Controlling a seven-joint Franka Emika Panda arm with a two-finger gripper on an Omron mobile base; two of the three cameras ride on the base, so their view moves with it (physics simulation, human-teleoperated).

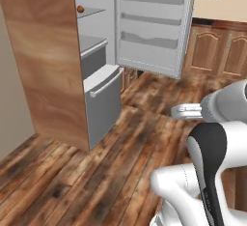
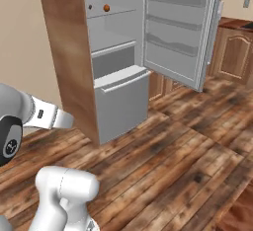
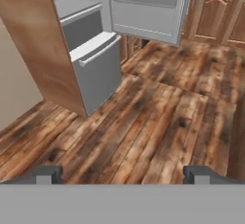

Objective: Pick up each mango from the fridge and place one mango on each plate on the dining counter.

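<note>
The fridge (image 1: pixel 103 99) (image 2: pixel 121 101) (image 3: pixel 95 70) stands open, its shelved door (image 1: pixel 152 27) (image 2: pixel 180 32) swung wide to the right. An orange-red mango (image 1: pixel 80 9) (image 2: pixel 106 8) rests on an upper inner shelf, toward the back. Below the shelves the drawer with a bar handle (image 3: pixel 98 53) is closed. My gripper (image 3: pixel 123 175) hangs open over the plank floor, well short of the fridge, with nothing between its fingertips (image 3: pixel 48 174). The plates and the dining counter are out of view.
A tall brown wooden panel (image 1: pixel 48 51) (image 2: pixel 69 62) flanks the fridge's left side. Brown wooden cupboards (image 1: pixel 217 51) (image 3: pixel 210 17) line the wall beyond the open door. Wooden floor (image 3: pixel 158 122) stretches between me and the fridge.
</note>
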